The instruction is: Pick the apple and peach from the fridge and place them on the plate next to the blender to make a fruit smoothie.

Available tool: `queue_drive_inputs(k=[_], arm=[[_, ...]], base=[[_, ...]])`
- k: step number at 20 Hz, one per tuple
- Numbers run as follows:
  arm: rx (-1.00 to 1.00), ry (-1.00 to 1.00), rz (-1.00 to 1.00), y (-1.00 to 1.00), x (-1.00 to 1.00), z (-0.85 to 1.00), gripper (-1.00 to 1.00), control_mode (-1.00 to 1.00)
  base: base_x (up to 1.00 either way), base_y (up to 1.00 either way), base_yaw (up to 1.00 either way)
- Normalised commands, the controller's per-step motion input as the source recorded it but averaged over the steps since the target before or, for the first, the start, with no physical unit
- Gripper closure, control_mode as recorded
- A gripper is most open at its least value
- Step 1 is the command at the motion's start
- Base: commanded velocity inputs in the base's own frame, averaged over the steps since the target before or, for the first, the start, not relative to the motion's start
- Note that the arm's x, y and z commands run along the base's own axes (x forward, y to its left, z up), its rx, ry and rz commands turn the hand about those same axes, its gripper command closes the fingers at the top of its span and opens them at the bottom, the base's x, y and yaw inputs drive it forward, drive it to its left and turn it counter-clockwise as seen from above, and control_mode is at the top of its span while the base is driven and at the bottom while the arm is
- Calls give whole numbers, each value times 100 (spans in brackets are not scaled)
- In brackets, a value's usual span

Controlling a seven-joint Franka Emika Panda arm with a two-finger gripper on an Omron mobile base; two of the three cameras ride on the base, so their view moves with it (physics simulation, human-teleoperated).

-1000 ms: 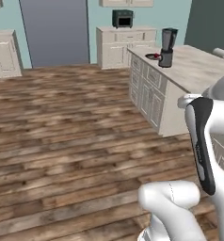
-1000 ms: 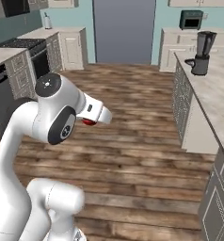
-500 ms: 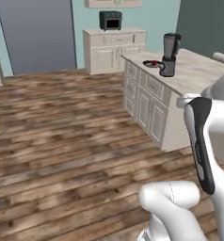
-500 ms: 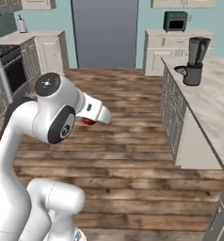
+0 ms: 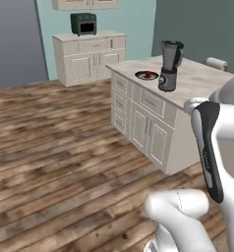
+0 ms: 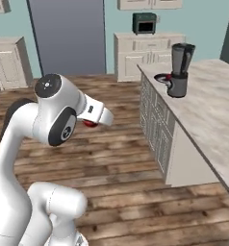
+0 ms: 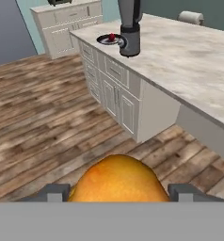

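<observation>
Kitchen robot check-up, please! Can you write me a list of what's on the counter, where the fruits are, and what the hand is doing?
Surface: pale stone counter on white cabinets.
Job's things: plate beside the blender; apple sits on the plate; peach is held between the fingers, away from the counter.
Clutter: paper towel roll at the counter's far end.
Gripper: gripper closed on the peach.
Cables: nothing seen.
Surroundings: wood floor; toaster oven on a far cabinet.

Dark toaster oven point(image 5: 83, 23) atop white cabinet point(image 5: 88, 56); paper towel roll point(image 5: 216, 63) on island counter point(image 5: 197, 78).
</observation>
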Motion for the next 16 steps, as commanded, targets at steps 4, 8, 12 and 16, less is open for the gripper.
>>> queue_drive_inputs(k=[4, 8, 12, 16], arm=[[0, 0, 0, 0, 0, 0, 100, 100], [0, 0, 0, 0, 0, 0, 100, 100], [0, 0, 0, 0, 0, 0, 100, 100], [0, 0, 0, 0, 0, 0, 100, 100]], base=[[100, 48, -33], [100, 69, -37], [100, 88, -39], [100, 99, -40]])
